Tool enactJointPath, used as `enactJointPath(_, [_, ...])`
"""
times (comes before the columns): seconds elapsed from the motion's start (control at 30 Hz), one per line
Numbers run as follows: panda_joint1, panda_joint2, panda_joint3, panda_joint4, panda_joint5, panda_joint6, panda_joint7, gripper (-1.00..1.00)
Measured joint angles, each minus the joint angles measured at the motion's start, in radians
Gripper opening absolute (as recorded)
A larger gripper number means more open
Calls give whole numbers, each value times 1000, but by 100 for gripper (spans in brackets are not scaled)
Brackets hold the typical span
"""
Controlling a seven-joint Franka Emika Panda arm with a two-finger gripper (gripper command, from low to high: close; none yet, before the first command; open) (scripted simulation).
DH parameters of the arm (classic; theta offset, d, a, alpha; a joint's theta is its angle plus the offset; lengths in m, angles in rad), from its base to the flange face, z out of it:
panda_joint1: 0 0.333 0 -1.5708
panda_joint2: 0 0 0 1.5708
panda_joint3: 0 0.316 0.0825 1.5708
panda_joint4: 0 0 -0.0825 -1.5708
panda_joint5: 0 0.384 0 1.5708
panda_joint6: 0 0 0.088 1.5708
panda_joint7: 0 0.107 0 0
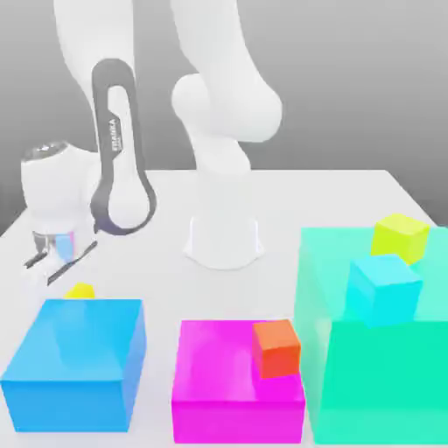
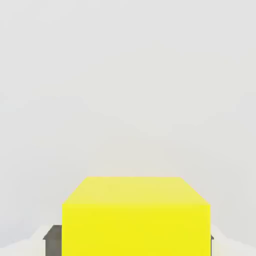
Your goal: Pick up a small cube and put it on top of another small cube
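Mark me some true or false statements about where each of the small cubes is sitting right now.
1. The small orange-red cube sits on the magenta box. True.
2. The small cyan cube rests on the blue box. False: it is on the green boxes at the exterior view's right.
3. The small yellow cube is close to the blue box, at the exterior view's left. True.
4. The lime cube is stacked on the small yellow cube. False: it sits up on the green boxes, far from the yellow one.
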State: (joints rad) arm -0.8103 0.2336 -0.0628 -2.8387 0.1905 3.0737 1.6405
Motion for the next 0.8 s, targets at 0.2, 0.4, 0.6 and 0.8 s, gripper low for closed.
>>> enactJointPath(0.2, [38, -205, -85, -40, -172, -164, 127, -100])
enactJointPath(0.4, [1, -205, -83, 18, -357, -234, -48, -100])
enactJointPath(0.6, [-4, -154, -79, 109, -530, -289, -310, -100])
enactJointPath(0.8, [23, -114, -44, 223, -676, -371, -588, -100])
